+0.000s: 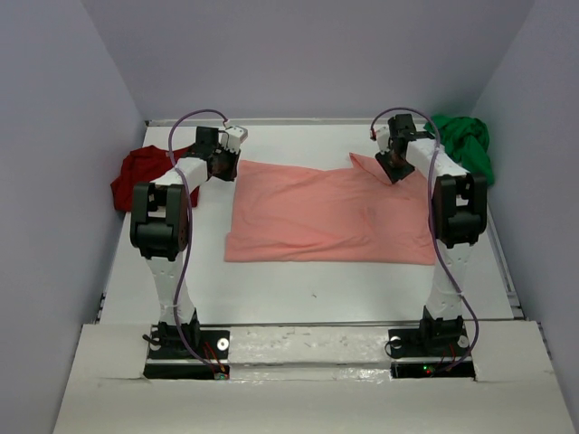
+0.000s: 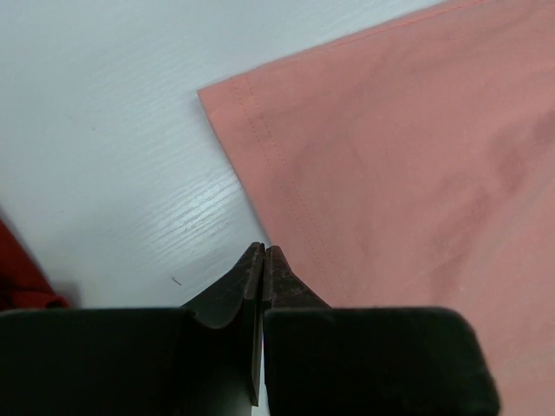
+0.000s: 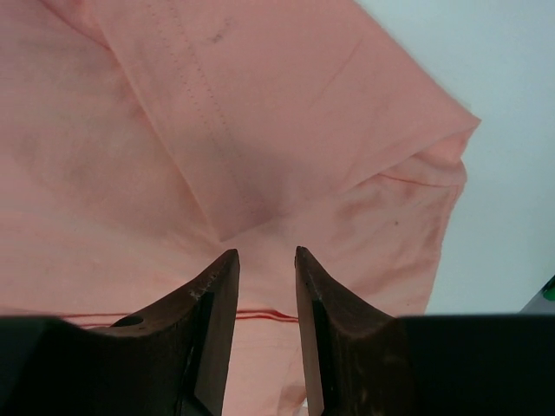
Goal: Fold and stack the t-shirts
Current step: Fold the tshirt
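Note:
The salmon-pink t-shirt (image 1: 330, 212) lies spread on the white table, with a sleeve folded up at its far right corner. My left gripper (image 1: 223, 166) is shut and empty at the shirt's far left corner; its wrist view shows the hemmed corner (image 2: 260, 130) just ahead of the tips. My right gripper (image 1: 393, 170) is open just above the folded sleeve (image 3: 286, 113), nothing between its fingers. The dark red t-shirt (image 1: 142, 172) is crumpled at the far left. The bright green t-shirt (image 1: 466, 140) is crumpled at the far right.
The white table (image 1: 298, 289) is walled by grey panels at the left, back and right. The arm bases (image 1: 190, 348) stand on the near edge. A sliver of the dark red shirt shows at the left edge of the left wrist view (image 2: 22, 269).

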